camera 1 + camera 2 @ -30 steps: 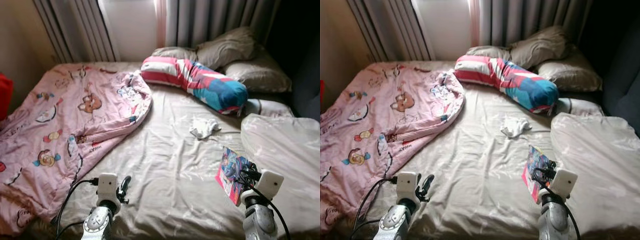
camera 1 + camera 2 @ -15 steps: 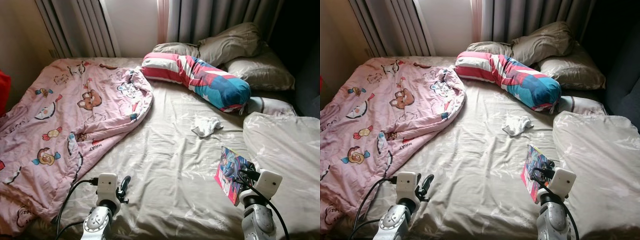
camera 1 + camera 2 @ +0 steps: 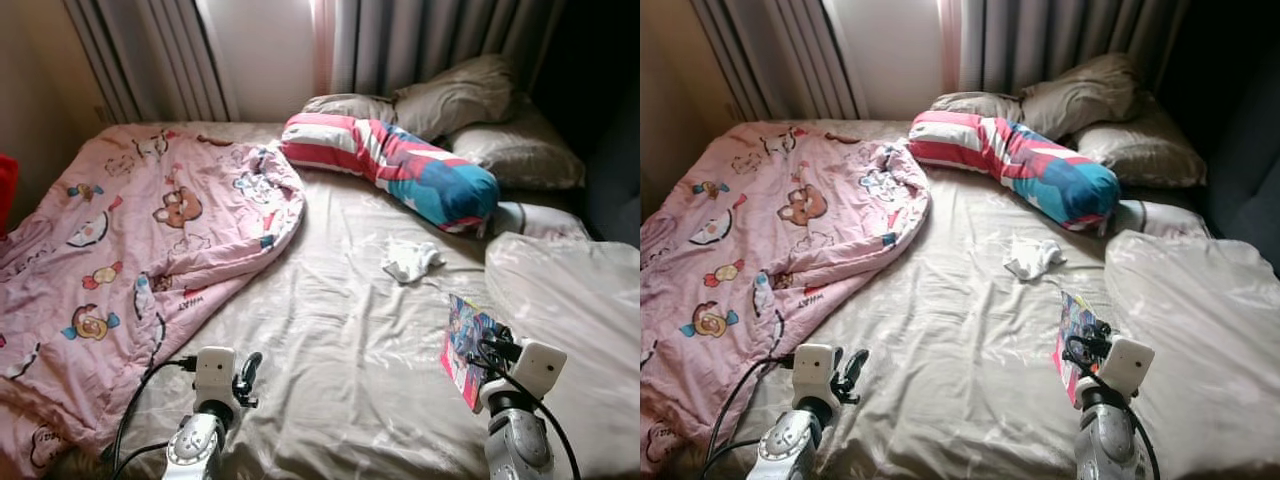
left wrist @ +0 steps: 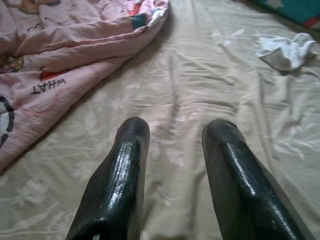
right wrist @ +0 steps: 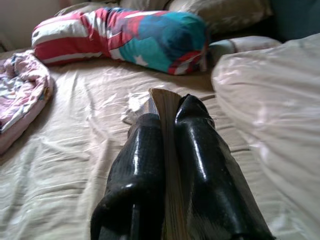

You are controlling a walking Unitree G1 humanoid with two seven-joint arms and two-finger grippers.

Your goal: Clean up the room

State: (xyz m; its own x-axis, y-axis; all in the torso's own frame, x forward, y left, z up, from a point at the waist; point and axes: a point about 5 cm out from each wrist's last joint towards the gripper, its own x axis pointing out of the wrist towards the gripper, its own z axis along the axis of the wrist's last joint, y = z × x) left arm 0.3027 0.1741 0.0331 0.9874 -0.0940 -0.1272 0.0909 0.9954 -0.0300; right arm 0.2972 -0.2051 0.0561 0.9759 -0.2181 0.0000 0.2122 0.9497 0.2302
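Dim room, window backlight, soft focus

bed (image 3: 330, 350): beige sheet | grey curtains (image 3: 420, 45) | bright window (image 3: 265, 50)

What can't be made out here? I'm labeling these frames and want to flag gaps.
- Book cover: held edge-on in the right gripper, print too small in the eye views.
- White cloth: crumpled, so what kind of item it is stays unclear.
- Pink blanket: cut off by the left edge.
- Left gripper: open, holding nothing.
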